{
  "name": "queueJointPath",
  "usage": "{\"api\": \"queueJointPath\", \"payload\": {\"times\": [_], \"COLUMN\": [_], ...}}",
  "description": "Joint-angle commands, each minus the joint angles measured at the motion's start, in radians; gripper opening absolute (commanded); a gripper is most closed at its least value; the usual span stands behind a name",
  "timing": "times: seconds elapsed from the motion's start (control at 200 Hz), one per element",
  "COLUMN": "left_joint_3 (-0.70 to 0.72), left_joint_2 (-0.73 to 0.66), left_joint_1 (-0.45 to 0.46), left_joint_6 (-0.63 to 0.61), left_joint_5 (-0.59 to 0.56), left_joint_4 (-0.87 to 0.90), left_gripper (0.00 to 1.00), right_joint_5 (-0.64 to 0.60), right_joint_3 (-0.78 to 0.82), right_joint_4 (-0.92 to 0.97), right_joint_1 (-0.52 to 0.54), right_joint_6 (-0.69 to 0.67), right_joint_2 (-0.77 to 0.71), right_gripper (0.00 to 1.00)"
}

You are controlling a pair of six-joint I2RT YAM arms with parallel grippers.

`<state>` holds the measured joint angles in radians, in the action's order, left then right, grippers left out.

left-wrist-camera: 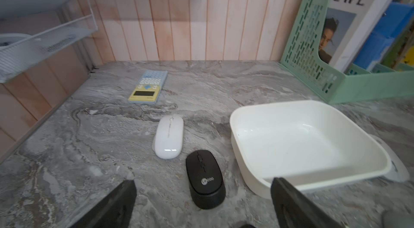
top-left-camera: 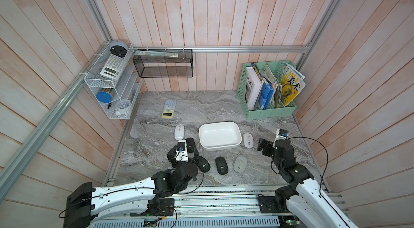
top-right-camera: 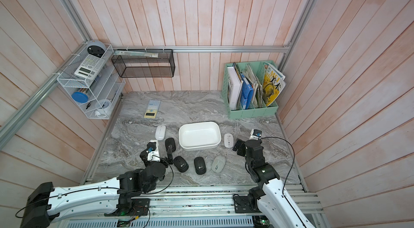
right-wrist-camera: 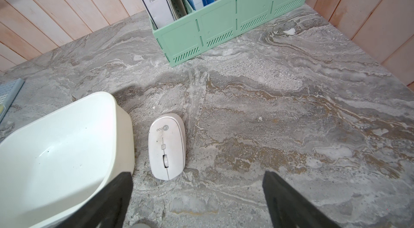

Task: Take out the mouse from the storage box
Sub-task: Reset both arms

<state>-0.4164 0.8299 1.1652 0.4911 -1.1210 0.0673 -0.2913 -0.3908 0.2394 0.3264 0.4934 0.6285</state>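
Storage box [top-left-camera: 220, 147] — shallow white tub with rounded corners, set upright near the middle of the grey marbled table [top-left-camera: 154, 126]; its bare glossy floor is shown in both wrist views. Mice, six in number, are all laid on the table outside the box. A slim white mouse [top-left-camera: 179, 132] is placed to the left of the box and apart from it. A far black mouse [top-left-camera: 190, 145] is placed just in front of the slim one, near the box's front left corner. A row of three is found in front of the box: a left black mouse [top-right-camera: 181, 164], a middle black mouse [top-left-camera: 221, 165] and a grey-green mouse [top-left-camera: 240, 163]. A rounded white mouse [top-left-camera: 248, 140] is laid just beside the box's right wall. Left gripper [left-wrist-camera: 203, 179] — jaws are spread wide and nothing is held; the far black mouse is seen just ahead of the fingertips, apart from both. Right gripper [right-wrist-camera: 197, 173], positioned to the right of the box, is likewise spread wide with nothing held; the rounded white mouse is seen ahead of it, untouched. A mint-green file holder [top-left-camera: 268, 112] and a calculator [top-left-camera: 168, 109] are kept at the back of the table.
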Motion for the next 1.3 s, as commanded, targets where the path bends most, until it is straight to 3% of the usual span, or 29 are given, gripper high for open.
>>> {"api": "queueJointPath", "payload": {"times": [0.0, 0.155, 0.325, 0.475, 0.605, 0.86, 1.02, 1.15, 1.23, 1.295], "left_joint_3": [0.023, 0.084, 0.117, 0.139, 0.18, 0.185, 0.134, 0.163, 0.161, 0.114], "left_joint_2": [-0.111, -0.194, -0.129, 0.008, 0.171, 0.497, 0.574, 0.715, 0.757, 0.724], "left_joint_1": [-0.101, -0.358, -0.592, -0.765, -0.828, -0.94, -0.975, -1.032, -1.095, -1.099], "left_joint_6": [-0.106, -0.273, -0.43, -0.401, -0.453, -0.503, -0.544, -0.503, -0.444, -0.436], "left_joint_5": [-0.056, 0.067, 0.195, 0.31, 0.367, 0.585, 0.661, 0.672, 0.741, 0.758], "left_joint_4": [-0.049, -0.168, -0.297, -0.41, -0.658, -1.036, -1.029, -1.247, -1.267, -1.121], "left_gripper": [1.0, 1.0, 1.0, 1.0, 1.0, 1.0, 1.0, 1.0, 1.0, 1.0], "right_joint_5": [-0.021, -0.026, -0.034, -0.037, -0.034, -0.056, -0.098, -0.172, -0.213, -0.246], "right_joint_3": [0.018, 0.029, 0.036, 0.043, 0.05, 0.054, -0.018, -0.09, -0.14, -0.172], "right_joint_4": [-0.04, -0.06, -0.075, -0.088, -0.097, -0.124, -0.087, -0.089, -0.104, -0.134], "right_joint_1": [-0.004, -0.004, -0.003, -0.004, -0.003, -0.004, -0.003, -0.004, -0.004, -0.004], "right_joint_6": [-0.016, -0.024, -0.031, -0.038, -0.045, -0.07, -0.111, -0.161, -0.214, -0.274], "right_joint_2": [-0.008, -0.003, 0.002, 0.004, 0.002, 0.011, 0.051, 0.108, 0.157, 0.198], "right_gripper": [0.97, 0.97, 0.98, 0.97, 0.97, 0.97, 0.97, 0.98, 0.97, 0.98]}}
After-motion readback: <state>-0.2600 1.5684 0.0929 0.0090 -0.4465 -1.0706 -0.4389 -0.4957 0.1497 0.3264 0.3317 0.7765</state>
